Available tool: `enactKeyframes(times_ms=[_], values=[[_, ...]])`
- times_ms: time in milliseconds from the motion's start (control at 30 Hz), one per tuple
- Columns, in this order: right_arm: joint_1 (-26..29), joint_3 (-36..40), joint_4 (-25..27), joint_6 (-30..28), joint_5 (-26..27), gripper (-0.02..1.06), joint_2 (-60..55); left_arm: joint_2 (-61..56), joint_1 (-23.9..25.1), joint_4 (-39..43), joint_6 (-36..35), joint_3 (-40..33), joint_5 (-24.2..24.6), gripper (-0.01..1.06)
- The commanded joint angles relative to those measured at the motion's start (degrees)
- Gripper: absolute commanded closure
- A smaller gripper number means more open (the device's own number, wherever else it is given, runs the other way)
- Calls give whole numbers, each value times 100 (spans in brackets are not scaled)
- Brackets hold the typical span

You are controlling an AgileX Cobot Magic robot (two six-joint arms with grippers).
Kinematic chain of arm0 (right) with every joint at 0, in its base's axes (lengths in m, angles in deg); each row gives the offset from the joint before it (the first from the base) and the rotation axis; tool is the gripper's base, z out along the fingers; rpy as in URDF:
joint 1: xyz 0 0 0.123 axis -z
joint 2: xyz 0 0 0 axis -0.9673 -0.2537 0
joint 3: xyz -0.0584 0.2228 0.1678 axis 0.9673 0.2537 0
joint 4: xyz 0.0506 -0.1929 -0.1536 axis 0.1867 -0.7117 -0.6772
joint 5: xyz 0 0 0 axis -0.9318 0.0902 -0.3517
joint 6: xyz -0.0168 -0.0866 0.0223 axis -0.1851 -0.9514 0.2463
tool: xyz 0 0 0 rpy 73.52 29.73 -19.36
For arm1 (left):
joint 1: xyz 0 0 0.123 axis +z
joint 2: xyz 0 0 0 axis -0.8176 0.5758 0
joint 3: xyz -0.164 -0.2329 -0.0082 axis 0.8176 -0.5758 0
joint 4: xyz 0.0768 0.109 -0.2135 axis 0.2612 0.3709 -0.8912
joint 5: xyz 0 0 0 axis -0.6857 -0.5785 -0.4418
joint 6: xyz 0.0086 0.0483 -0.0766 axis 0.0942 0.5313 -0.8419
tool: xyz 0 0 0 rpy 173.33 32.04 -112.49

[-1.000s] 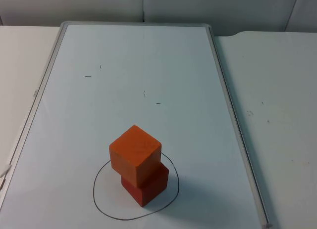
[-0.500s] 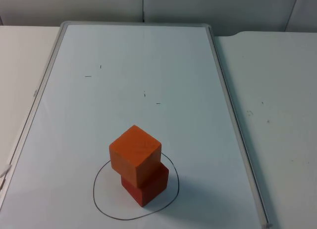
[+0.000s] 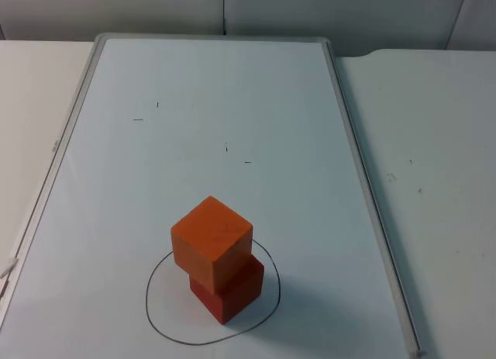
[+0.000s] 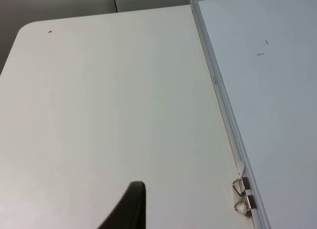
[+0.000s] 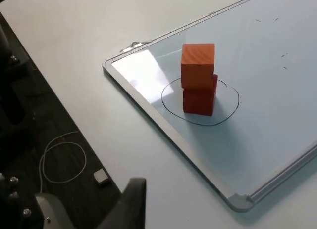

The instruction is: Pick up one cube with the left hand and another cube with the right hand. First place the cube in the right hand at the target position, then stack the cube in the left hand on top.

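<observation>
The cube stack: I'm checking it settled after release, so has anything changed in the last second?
Nothing visibly changed. The orange cube rests on the red cube, turned slightly askew, inside the drawn circle on the whiteboard, exactly as before.

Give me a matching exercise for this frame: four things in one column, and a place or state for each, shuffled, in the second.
Things:
1. orange cube
2. red cube
3. drawn circle
4. binder clips

Places:
A. on the whiteboard, ringing the stack
B. on top, turned slightly off the cube beneath
C. at the whiteboard's frame edge
D. at the bottom, inside the ring

Pairs: 1-B, 2-D, 3-A, 4-C
</observation>
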Motion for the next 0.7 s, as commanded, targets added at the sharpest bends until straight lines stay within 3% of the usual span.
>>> enactKeyframes(times_ms=[0, 100, 200, 233, 333, 367, 533, 667], values=[[261, 52, -6, 0, 50, 0, 24, -26, 16, -23, 2, -19, -55, 0], [611, 52, -6, 0, 50, 0, 24, -26, 16, -23, 2, -19, -55, 0], [1703, 52, -6, 0, 50, 0, 24, -26, 16, -23, 2, -19, -55, 0], [1703, 52, -6, 0, 50, 0, 24, -26, 16, -23, 2, -19, -55, 0], [2638, 52, -6, 0, 50, 0, 24, -26, 16, -23, 2, -19, -55, 0], [2638, 52, -6, 0, 50, 0, 24, -26, 16, -23, 2, -19, -55, 0], [3837, 52, -6, 0, 50, 0, 24, -26, 16, -23, 2, -19, -55, 0], [4334, 52, -6, 0, 50, 0, 24, -26, 16, -23, 2, -19, -55, 0]])
